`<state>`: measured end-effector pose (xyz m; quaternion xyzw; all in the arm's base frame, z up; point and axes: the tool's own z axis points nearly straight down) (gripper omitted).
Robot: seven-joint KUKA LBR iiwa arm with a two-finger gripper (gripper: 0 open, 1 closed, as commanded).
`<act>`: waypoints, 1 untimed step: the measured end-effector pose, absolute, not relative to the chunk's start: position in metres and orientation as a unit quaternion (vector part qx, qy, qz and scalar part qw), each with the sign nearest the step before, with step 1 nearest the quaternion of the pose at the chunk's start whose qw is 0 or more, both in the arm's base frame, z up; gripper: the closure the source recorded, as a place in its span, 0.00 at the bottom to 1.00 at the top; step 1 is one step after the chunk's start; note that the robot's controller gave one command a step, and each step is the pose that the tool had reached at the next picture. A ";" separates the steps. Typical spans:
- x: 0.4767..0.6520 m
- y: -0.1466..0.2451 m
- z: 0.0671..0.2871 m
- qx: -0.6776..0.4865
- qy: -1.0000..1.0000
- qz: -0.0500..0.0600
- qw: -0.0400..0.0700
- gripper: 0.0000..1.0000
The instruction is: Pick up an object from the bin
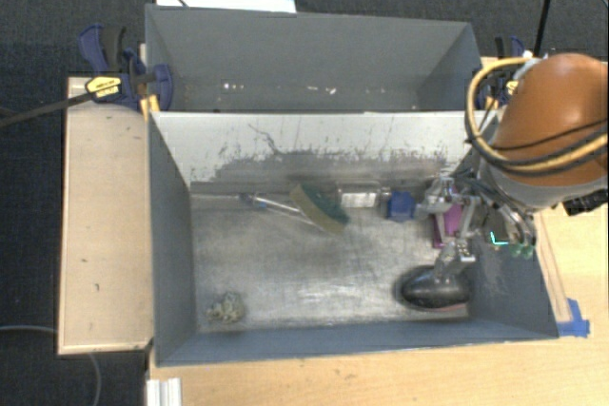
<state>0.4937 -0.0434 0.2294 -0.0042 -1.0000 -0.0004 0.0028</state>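
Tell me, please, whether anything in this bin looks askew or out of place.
Nothing looks spilled or broken. The green-headed brush lies slanted by the back wall, and a small grey crumpled lump sits alone near the lower left corner. The gripper is over a dark oval thing.

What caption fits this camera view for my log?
KUKA gripper low over a dark oval object at lower right of the bin; brush and blue block by the back wall.

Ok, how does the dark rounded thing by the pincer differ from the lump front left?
The dark rounded thing is larger, smooth and nearly black; the lump is small, crumpled and pale grey. The dark thing lies under the pincer; the lump sits far from it. Both rest by the bin's front wall.
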 end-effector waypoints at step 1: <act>0.520 -0.095 0.108 0.105 -0.994 -0.004 0.003 0.00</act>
